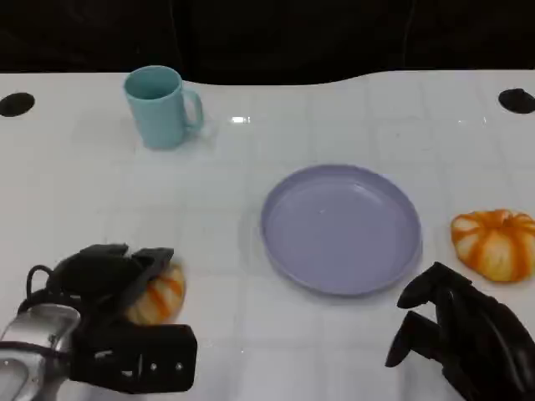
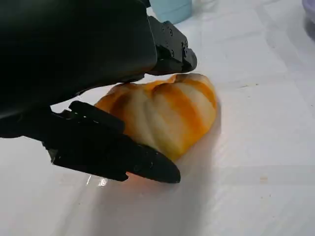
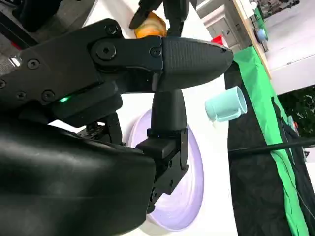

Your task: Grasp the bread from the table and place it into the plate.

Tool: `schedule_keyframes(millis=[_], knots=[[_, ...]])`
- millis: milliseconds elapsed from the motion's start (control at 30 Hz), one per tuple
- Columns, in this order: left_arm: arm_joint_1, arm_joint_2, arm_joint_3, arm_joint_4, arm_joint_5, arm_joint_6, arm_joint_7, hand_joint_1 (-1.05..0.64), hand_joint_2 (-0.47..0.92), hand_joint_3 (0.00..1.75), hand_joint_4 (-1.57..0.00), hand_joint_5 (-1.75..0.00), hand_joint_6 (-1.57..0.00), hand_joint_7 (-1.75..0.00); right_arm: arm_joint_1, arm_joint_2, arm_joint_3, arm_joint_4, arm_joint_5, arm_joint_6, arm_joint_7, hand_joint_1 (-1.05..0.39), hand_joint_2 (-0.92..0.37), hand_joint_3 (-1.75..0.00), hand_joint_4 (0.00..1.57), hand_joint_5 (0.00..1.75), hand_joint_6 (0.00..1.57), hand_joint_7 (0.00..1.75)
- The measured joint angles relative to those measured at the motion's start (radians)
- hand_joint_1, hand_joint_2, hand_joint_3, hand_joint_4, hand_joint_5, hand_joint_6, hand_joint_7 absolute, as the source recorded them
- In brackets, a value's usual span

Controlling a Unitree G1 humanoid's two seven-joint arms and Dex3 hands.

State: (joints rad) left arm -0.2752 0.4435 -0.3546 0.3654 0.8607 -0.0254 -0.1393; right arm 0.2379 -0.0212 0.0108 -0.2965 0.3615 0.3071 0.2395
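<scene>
Two orange-and-white striped breads lie on the white table. The left bread (image 1: 160,294) (image 2: 167,110) sits at the front left, and my left hand (image 1: 109,280) is open around it: one finger is above it while another finger (image 2: 118,157) is beside its lower side. It still rests on the table. The second bread (image 1: 495,242) lies at the right edge. The empty lavender plate (image 1: 341,227) (image 3: 189,189) sits in the middle. My right hand (image 1: 460,330) hovers at the front right, between the plate and the second bread, fingers (image 3: 197,54) apart and holding nothing.
A teal mug (image 1: 163,104) (image 3: 225,104) stands at the back left, far from the plate. Two black round holes (image 1: 15,104) (image 1: 517,100) mark the table's far corners. A green cloth (image 3: 266,123) hangs beyond the table's back edge.
</scene>
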Motion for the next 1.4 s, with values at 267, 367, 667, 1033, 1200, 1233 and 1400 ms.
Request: schedule_keyframes(millis=[267,367,667,1033,1200,1233,1400], knots=[[-0.014,-0.01,0.002,0.149,-0.076,-0.139,0.227,-0.22,0.92,0.36,-0.65,-1.4,-0.96,-0.15,0.001,0.0,0.0,-0.002,-0.001,-0.001,0.0,-0.53,-0.92,-0.54,0.63,1.75,0.44,1.71],[-0.034,-0.012,-0.002,0.221,-0.089,-0.201,0.309,-0.24,0.91,0.44,-0.75,-1.61,-0.95,-0.69,0.001,0.0,0.0,-0.002,-0.006,-0.005,0.001,-0.53,-0.92,-0.54,0.63,1.75,0.44,1.71],[-0.069,-0.024,-0.031,0.364,-0.081,-0.337,0.566,-0.22,0.79,0.74,-0.84,-1.75,-0.64,-1.74,0.002,0.001,-0.001,-0.003,0.001,-0.002,0.002,-0.52,-0.92,-0.53,0.63,1.75,0.44,1.71],[-0.07,-0.03,-0.02,0.404,-0.13,-0.435,0.636,-0.16,0.6,1.1,-0.86,-1.75,-0.67,-1.75,0.002,0.002,-0.001,-0.003,-0.001,-0.002,-0.005,-0.53,-0.92,-0.53,0.63,1.75,0.44,1.72],[-0.076,-0.041,-0.011,0.411,-0.162,-0.471,0.644,-0.17,0.58,1.14,-0.88,-1.75,-0.69,-1.75,0.001,0.002,-0.001,-0.003,-0.001,-0.002,-0.006,-0.52,-0.92,-0.54,0.62,1.75,0.41,1.71],[-0.079,-0.045,-0.007,0.411,-0.17,-0.471,0.643,-0.17,0.57,1.15,-0.88,-1.75,-0.69,-1.75,0.001,0.002,-0.001,-0.003,-0.001,-0.002,-0.006,-0.52,-0.92,-0.54,0.62,1.75,0.41,1.71],[-0.088,-0.05,0.025,0.369,-0.237,-0.468,0.575,-0.19,0.54,1.17,-0.88,-1.75,-0.69,-1.75,0.001,0.002,-0.003,0.0,0.0,-0.003,-0.006,-0.51,-0.92,-0.55,0.62,1.75,0.42,1.72]])
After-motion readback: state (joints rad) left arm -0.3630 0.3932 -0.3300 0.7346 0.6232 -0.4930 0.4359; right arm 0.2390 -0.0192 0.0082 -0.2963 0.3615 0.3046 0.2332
